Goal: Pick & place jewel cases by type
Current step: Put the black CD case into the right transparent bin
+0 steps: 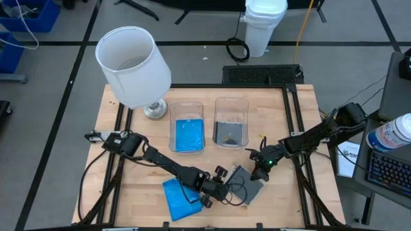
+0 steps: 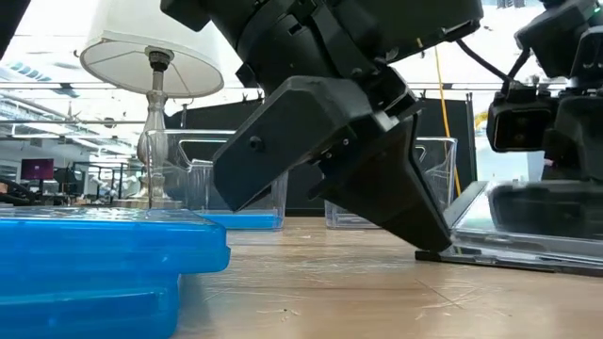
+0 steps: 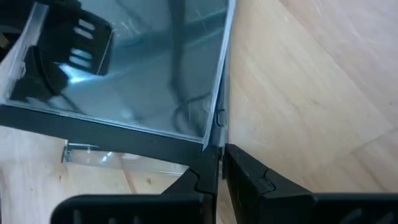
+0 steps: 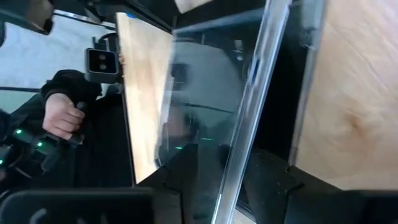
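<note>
A smoky grey jewel case point(image 1: 248, 185) lies on the near middle of the worktop point(image 1: 302, 128), with both pincers at it. The left pincer point(image 1: 224, 190) is nearly shut on its near left corner, fingers point(image 3: 208, 180) pinching the thin edge. The right pincer point(image 1: 257, 172) straddles the far right edge, partly open; whether it grips I cannot tell. Blue jewel cases point(image 1: 178, 197) lie stacked just left. Farther back stand two clear tubs point(image 1: 186, 125), one holding blue cases, one dark, beside a lamp point(image 1: 133, 67).
</note>
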`<state>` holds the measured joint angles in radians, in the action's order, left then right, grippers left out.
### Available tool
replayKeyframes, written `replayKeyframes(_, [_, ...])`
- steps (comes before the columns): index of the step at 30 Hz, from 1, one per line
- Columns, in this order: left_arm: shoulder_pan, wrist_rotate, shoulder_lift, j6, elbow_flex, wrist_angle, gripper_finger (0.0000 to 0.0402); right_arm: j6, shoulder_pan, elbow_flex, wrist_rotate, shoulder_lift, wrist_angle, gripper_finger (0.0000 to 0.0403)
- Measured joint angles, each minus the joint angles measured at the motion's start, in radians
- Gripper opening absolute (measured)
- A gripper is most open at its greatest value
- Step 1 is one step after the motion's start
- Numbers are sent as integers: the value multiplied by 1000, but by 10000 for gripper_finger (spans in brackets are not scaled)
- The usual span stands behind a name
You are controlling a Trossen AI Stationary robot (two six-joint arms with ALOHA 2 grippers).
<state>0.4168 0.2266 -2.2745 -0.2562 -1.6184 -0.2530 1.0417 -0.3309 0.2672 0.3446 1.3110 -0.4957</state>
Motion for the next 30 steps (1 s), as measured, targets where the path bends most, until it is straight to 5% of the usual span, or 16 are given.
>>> replayKeyframes(12, [10, 9, 0, -3, 0, 6, 37, -26, 2, 3, 0, -2, -31, 17])
replayKeyframes(30, [117, 81, 96, 15, -1, -200, 37, -37, 2, 7, 24, -41, -188, 18])
